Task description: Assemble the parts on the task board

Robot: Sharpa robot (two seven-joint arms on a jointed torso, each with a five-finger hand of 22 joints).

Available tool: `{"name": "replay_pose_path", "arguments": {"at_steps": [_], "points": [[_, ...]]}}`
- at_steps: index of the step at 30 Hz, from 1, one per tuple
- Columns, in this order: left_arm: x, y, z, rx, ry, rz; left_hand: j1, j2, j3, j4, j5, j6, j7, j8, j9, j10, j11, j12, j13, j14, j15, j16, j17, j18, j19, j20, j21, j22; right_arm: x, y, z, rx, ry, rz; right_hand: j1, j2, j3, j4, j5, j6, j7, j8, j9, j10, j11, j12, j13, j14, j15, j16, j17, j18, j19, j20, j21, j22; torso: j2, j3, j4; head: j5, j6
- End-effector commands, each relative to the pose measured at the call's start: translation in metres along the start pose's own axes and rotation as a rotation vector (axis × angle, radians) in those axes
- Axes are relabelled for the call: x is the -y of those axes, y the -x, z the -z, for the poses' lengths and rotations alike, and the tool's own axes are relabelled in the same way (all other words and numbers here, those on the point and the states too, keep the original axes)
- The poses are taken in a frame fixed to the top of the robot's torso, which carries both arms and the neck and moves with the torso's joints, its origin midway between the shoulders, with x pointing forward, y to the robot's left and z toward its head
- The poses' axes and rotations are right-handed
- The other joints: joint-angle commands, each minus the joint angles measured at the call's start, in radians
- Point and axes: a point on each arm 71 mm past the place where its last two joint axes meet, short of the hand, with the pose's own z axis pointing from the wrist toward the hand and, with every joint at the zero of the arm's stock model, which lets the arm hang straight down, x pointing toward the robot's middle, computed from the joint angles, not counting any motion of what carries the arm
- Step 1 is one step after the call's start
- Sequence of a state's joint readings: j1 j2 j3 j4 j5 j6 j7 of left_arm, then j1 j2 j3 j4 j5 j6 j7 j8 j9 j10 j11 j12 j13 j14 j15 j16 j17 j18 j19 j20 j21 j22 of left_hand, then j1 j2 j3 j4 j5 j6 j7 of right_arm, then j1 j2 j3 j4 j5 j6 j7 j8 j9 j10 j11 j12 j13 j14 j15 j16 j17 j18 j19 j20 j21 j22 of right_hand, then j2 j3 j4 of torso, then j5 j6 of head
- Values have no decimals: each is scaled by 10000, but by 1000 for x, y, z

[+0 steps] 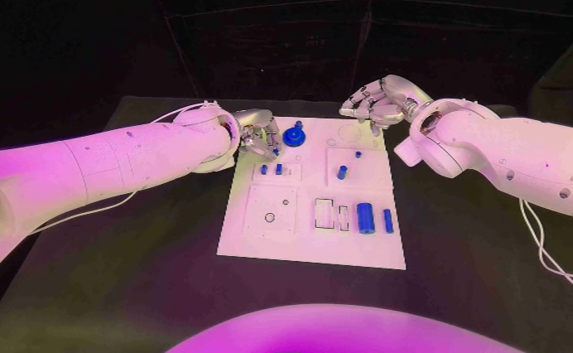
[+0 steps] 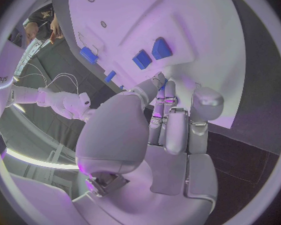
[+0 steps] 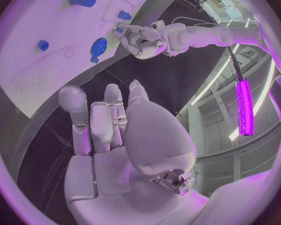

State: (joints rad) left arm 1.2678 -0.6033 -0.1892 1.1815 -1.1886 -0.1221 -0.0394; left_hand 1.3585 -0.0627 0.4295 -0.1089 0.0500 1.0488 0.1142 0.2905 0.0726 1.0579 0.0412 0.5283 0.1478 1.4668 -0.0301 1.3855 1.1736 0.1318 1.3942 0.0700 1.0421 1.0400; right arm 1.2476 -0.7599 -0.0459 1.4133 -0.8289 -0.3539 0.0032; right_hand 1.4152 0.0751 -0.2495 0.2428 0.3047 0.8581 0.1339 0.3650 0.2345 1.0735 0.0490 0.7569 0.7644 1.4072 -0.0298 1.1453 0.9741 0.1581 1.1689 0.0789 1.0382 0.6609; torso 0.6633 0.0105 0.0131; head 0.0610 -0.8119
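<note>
The white task board point(image 1: 272, 241) lies in the middle of the black table. A round blue part point(image 1: 294, 136) stands at its far edge. Two small blue pegs point(image 1: 272, 169) stand near the left side, and another peg point(image 1: 343, 172) further right. Two blue cylinders point(image 1: 375, 219) lie near the right side. My left hand point(image 1: 254, 132) hovers just left of the round part with a small blue part in its fingers point(image 2: 172, 120). I cannot tell if it touches the round part. My right hand point(image 1: 373, 104) hangs over the board's far right corner, fingers point(image 3: 109, 117) apart and holding nothing.
Black table point(image 1: 478, 270) surrounds the board on all sides. Thin white cables run along both arms, one point(image 1: 540, 241) hanging over the table at the right. The right wrist view shows the round part point(image 3: 98, 47) and my left hand point(image 3: 140, 40) close beside it.
</note>
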Motion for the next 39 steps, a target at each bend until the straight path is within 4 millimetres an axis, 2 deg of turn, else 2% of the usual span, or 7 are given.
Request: {"name": "replay_pose_path", "arguments": {"at_steps": [1,8,14,23,33,35,39], "points": [[0,-1,-1,-150,38,23,-95,-42,58,8,-20,87,-4,-12,4,90,6,-52,-6,202,-53,-4,-14,-108,37,-34,51,13,-2,2,-1,199,196,-121,202,-13,-158,62,50,-131,62,25,8,-400,122,-902,-829,-1046,146,-2783,-2804,276,-782,96,-1596,-1673,0,-7,3,4,-3],[-1,-2,-4,-154,106,1,-108,-45,64,8,-20,91,-5,-20,0,98,6,-64,-13,203,-52,-3,-16,-109,37,-33,55,20,-2,2,-1,226,194,-425,514,137,-425,241,97,-502,522,-261,-264,-979,647,-3237,-3318,-1785,714,-6433,-4642,293,-1041,593,-4312,-3435,4,-3,0,4,-12],[-3,-3,-6,-242,214,-8,-165,-94,85,-1,-20,-18,34,-130,-47,35,47,-172,-70,197,-29,-14,-52,-108,23,-21,39,15,-2,2,-2,222,230,-576,656,156,-582,61,98,-463,759,-341,-579,-970,838,-4035,-4840,-2091,983,-8524,-5789,250,-1066,942,-6093,-4612,-1,0,-6,-16,-25],[-5,-4,-5,-277,225,-1,-236,-235,139,-70,-20,-328,145,-406,-101,-190,180,-465,-234,173,73,-49,-157,-117,-11,46,14,20,-2,3,-1,199,381,-631,756,316,-636,-195,129,-109,704,-460,-954,-348,888,-4549,-6142,-2178,1194,-10089,-7081,293,-981,1163,-7587,-5598,-6,5,12,-39,-33],[-6,-3,-4,-253,221,8,-361,-425,129,-121,-20,-912,250,-824,-110,-376,271,-709,-394,157,155,-62,-232,-114,-34,124,10,47,-2,4,-1,221,443,-711,800,364,-666,-380,117,-21,709,-632,-1180,-187,931,-4809,-6734,-2015,1225,-10550,-7630,266,-751,1211,-8081,-5911,4,2,2,-37,-25],[-7,-3,-4,-233,263,12,-393,-462,115,-124,-20,-1049,276,-916,-106,-451,293,-782,-440,148,172,-74,-269,-110,-43,142,-3,43,-2,4,-1,182,450,-714,854,418,-634,-438,107,102,627,-634,-1208,-208,902,-4875,-6848,-2022,1227,-10642,-7736,268,-742,1219,-8188,-5947,-1,2,4,-43,-20],[-14,-1,-3,-252,420,324,-432,-502,98,-127,-19,-1199,322,-1024,-98,-583,347,-901,-518,132,210,-92,-322,-96,-77,173,-70,-10,0,5,-1,44,442,-581,1083,499,-576,-649,-82,489,576,-971,-1376,-203,895,-5144,-7029,-2073,1255,-10809,-8056,271,-741,1249,-8498,-5963,-3,-9,13,-63,-19]]}}
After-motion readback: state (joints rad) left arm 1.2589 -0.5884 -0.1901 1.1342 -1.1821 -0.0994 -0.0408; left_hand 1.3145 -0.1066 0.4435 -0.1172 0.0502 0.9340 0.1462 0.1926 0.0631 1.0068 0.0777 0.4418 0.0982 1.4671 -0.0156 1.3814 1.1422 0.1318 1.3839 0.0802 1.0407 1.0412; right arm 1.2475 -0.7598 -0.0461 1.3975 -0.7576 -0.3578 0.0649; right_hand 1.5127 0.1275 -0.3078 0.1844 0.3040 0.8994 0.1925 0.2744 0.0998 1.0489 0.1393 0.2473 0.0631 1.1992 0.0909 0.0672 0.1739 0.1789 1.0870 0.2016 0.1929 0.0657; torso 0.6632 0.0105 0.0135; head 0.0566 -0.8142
